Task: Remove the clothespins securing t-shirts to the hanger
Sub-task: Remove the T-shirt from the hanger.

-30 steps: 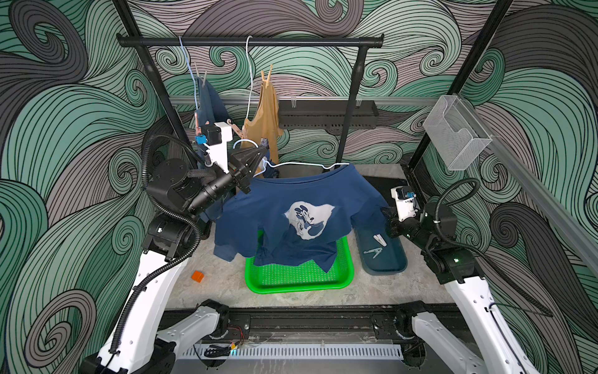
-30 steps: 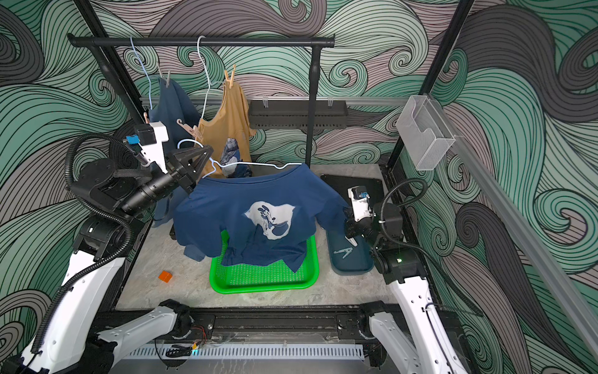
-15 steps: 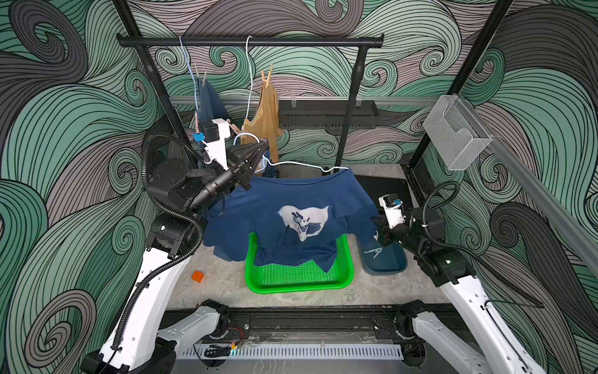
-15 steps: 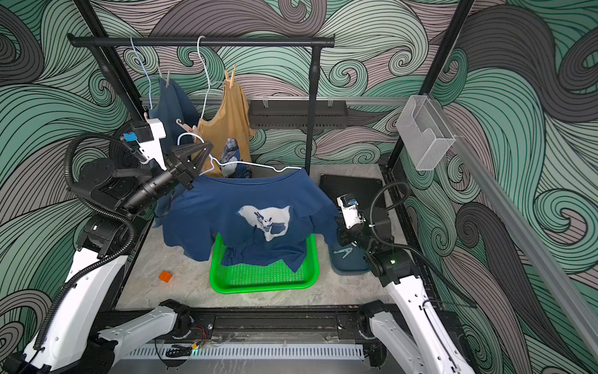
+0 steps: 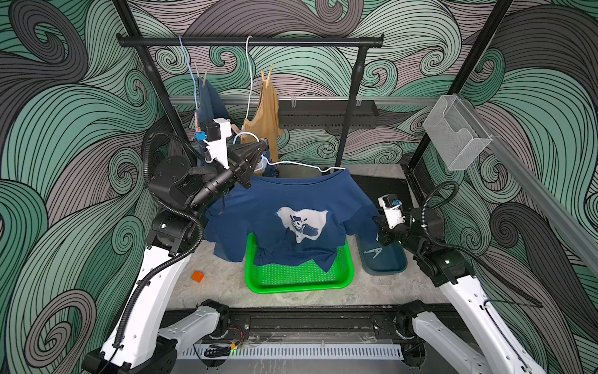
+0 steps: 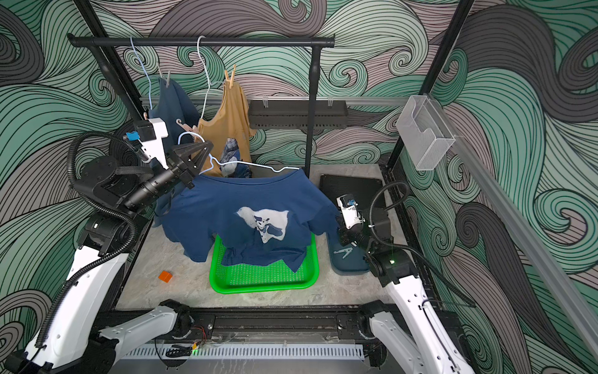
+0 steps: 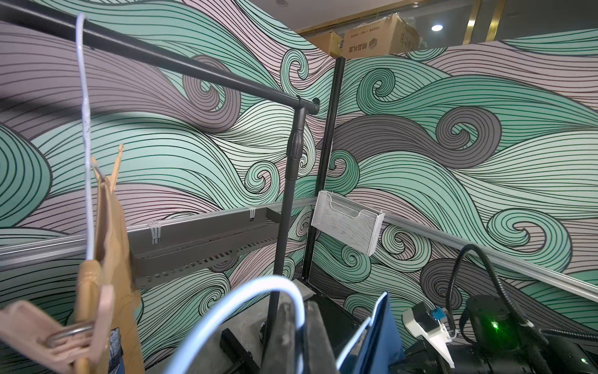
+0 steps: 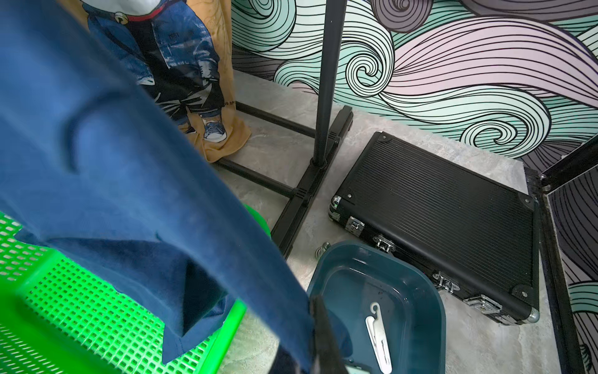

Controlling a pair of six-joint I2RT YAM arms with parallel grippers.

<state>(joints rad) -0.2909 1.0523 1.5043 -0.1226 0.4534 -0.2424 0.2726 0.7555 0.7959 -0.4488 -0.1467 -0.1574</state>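
My left gripper (image 7: 299, 336) is clamping shut on the white hanger (image 7: 259, 282) carrying the navy Mickey shirt (image 5: 291, 197). My right gripper (image 8: 312, 336) is pinching its sleeve tight. A white clothespin (image 8: 377, 336) is lying in the teal bin (image 5: 388, 268); a tan clothespin (image 5: 267, 77) is gripping the mustard shirt (image 5: 267, 110).

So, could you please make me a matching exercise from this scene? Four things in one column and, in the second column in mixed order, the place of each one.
Things
1. navy t-shirt with white patch
2. tan t-shirt
3. white clothespin
4. orange cube

Places
a. lying in the dark teal tray
b. hanging from the black rail
c. on the table, apart from the basket
d. drooping over the green basket

Pairs: 1-d, 2-b, 3-a, 4-c
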